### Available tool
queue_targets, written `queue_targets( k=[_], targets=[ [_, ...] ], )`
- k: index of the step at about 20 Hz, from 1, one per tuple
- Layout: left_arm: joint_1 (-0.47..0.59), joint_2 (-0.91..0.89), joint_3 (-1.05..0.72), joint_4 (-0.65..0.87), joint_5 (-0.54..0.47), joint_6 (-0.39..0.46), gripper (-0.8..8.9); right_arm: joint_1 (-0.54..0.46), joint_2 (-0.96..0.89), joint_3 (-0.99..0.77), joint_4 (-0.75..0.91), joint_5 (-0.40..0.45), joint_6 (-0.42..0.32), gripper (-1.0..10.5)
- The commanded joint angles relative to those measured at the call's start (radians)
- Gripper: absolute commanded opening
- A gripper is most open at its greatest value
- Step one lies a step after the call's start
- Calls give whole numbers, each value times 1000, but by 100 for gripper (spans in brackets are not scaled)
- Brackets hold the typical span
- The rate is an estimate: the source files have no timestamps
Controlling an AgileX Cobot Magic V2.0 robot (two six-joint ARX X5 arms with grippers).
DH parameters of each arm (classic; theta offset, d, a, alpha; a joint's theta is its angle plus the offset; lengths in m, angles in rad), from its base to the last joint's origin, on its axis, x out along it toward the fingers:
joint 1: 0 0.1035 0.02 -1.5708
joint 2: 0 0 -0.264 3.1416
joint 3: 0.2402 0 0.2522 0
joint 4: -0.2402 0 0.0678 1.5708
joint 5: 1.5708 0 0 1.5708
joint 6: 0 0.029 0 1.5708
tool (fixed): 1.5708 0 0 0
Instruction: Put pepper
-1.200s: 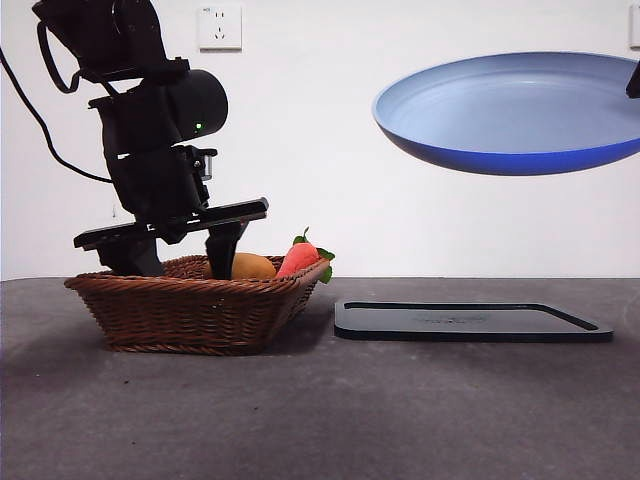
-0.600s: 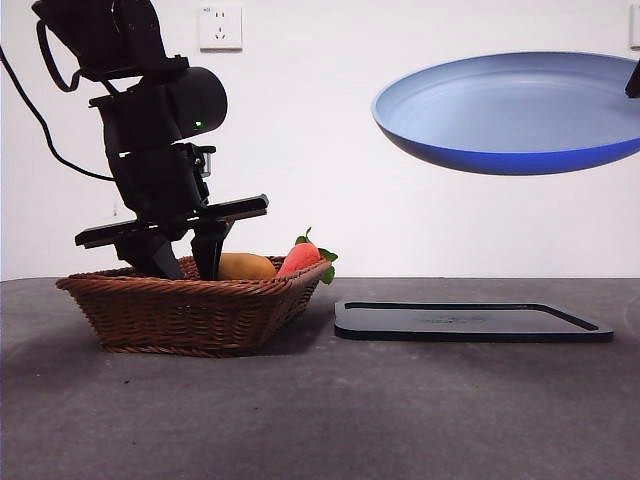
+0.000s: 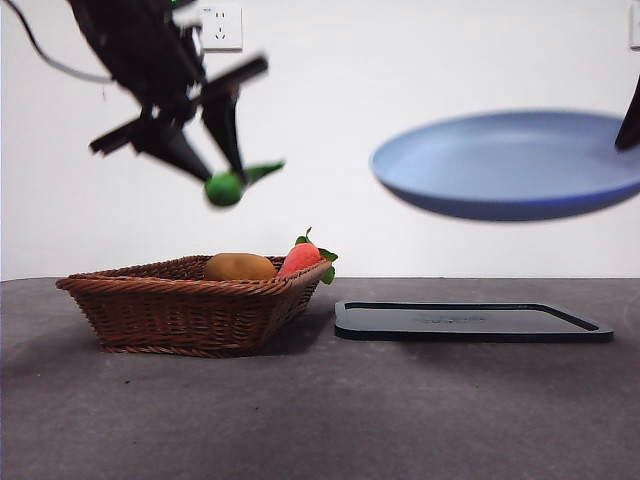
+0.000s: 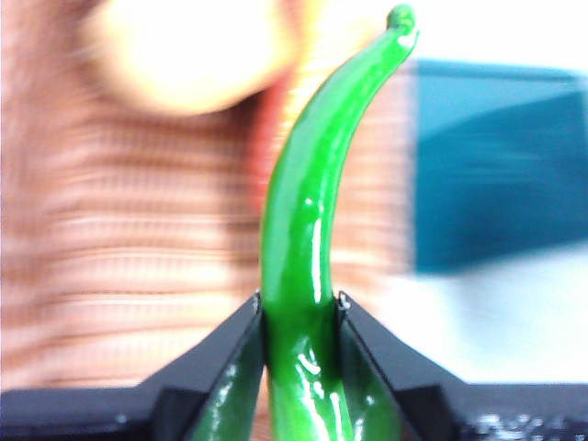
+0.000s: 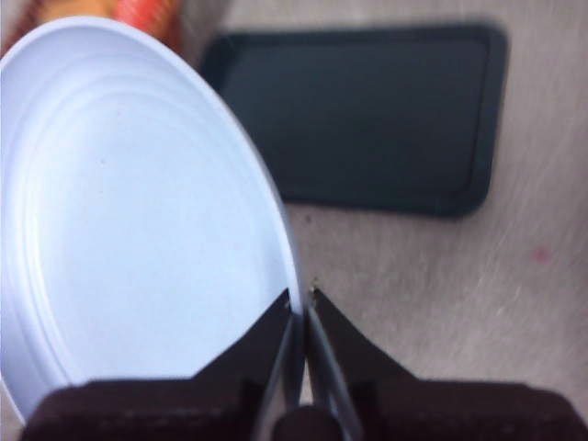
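Above the basket (image 3: 190, 300), the left gripper (image 3: 215, 172) pinches the pepper (image 3: 232, 184); carry it level toward three o'clock, where the right gripper (image 5: 301, 312) clamps the plate (image 3: 510, 165) rim.

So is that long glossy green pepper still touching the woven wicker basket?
Apart. The front view shows the pepper held by the left gripper, with bare wall between it and the basket.

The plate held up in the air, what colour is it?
The plate is blue, paler inside; the front view shows it best.
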Motion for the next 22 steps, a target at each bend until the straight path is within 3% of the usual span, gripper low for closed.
queue_targets(
  k=[1, 3, 6, 12, 18, 22],
  targets=[
    [-45, -30, 21, 27, 47, 13, 82, 34, 79, 18, 34, -6, 49, 5],
    [-95, -43, 21, 41, 76, 13, 82, 78, 146, 18, 56, -6, 75, 5],
    [-178, -31, 21, 24, 67, 87, 82, 166, 214, 18, 122, -6, 139, 5],
    [-299, 39, 20, -65, -95, 240, 82, 265, 240, 18, 193, -6, 224, 5],
    [-309, 96, 20, -76, -103, 253, 100, 284, 240, 18, 184, -37, 238, 5],
    [-309, 96, 20, -71, -100, 251, 195, 284, 240, 18, 185, -58, 241, 5]
  ],
)
